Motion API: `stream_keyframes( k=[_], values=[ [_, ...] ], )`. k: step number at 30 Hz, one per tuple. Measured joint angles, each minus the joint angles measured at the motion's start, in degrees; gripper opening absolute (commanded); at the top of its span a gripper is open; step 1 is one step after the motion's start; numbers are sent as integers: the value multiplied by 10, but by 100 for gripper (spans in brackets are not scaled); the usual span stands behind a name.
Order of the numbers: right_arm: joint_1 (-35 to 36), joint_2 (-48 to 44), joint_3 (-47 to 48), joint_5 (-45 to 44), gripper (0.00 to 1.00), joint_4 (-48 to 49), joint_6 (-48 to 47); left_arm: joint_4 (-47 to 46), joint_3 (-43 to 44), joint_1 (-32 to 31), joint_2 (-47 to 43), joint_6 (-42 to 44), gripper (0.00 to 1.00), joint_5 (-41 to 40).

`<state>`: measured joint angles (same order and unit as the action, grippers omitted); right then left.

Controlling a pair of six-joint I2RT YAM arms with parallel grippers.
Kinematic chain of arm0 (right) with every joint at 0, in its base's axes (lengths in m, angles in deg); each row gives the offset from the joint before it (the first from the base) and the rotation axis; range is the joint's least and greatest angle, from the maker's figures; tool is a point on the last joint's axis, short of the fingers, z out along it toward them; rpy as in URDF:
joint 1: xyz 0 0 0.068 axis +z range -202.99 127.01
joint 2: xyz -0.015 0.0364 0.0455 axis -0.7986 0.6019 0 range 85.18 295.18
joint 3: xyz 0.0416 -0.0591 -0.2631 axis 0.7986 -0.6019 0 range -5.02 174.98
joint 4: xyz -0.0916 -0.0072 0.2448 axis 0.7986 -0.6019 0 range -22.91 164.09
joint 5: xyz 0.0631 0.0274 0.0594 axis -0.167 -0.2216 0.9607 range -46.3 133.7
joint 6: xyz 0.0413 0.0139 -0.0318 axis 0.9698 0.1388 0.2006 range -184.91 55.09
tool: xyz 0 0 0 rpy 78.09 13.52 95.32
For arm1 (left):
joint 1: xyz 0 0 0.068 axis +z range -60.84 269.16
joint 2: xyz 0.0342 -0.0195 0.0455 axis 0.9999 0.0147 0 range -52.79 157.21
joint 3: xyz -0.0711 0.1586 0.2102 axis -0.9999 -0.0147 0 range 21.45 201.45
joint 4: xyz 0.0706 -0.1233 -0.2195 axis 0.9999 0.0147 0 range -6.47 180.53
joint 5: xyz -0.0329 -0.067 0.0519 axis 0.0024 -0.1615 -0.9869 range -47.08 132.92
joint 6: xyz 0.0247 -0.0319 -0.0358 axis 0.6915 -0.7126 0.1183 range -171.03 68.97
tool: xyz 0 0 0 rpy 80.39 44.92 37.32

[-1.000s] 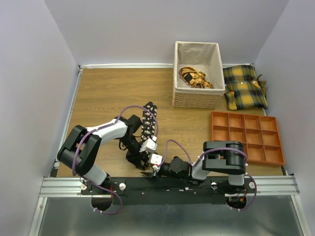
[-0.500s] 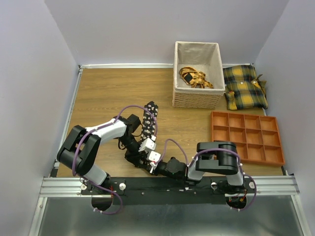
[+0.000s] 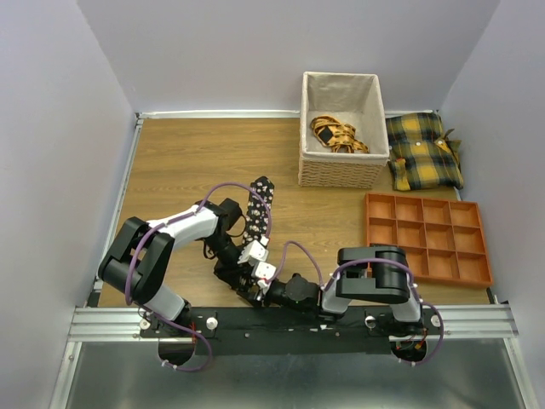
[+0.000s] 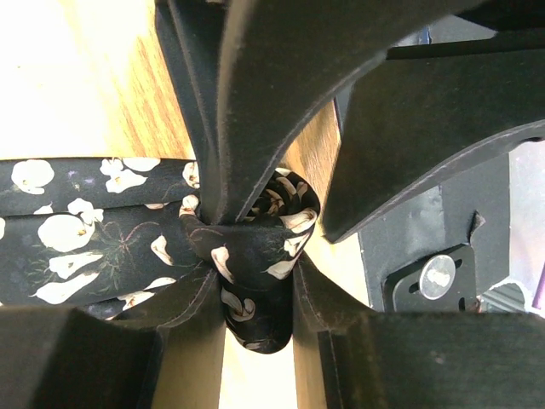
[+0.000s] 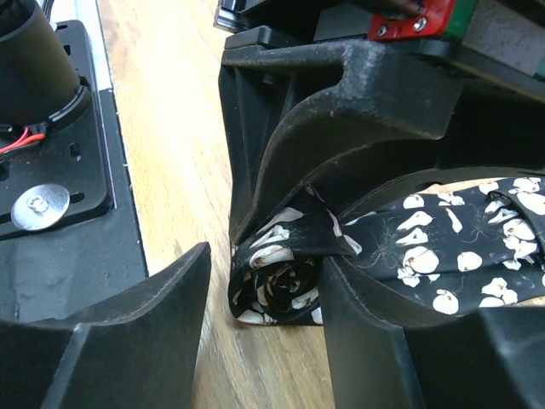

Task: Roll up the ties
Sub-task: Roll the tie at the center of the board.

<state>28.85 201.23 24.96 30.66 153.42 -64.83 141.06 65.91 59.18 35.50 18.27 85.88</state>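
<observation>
Wooden table, near edge | tie: one end coiled, rest stretched away | left gripper: pinching coil | right gripper: spread loosely round coil | advice: hold strip taut, edges aligned, turn evenly without crushing.

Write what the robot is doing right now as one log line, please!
step: roll tie | left gripper: shut on coil | right gripper: open, straddling coil | rest of tie: lying on table
</observation>
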Motion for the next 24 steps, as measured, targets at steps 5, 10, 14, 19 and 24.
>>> stream_keyframes(
  k=[5,10,14,19,24],
  values=[
    [-2,4,10,-1,40,-7,1,12,-1,7,0,3,0,-3],
    [-4,6,18,4,25,-17,-1,24,-4,14,0,0,0,-6],
    [-6,6,18,7,19,-17,5,21,-4,14,0,-9,15,-7],
    [-10,4,14,13,14,-19,32,8,-7,14,-3,-44,53,-8],
    [-16,-2,10,30,12,-22,77,-16,-16,12,-19,-106,68,-11]
  ],
)
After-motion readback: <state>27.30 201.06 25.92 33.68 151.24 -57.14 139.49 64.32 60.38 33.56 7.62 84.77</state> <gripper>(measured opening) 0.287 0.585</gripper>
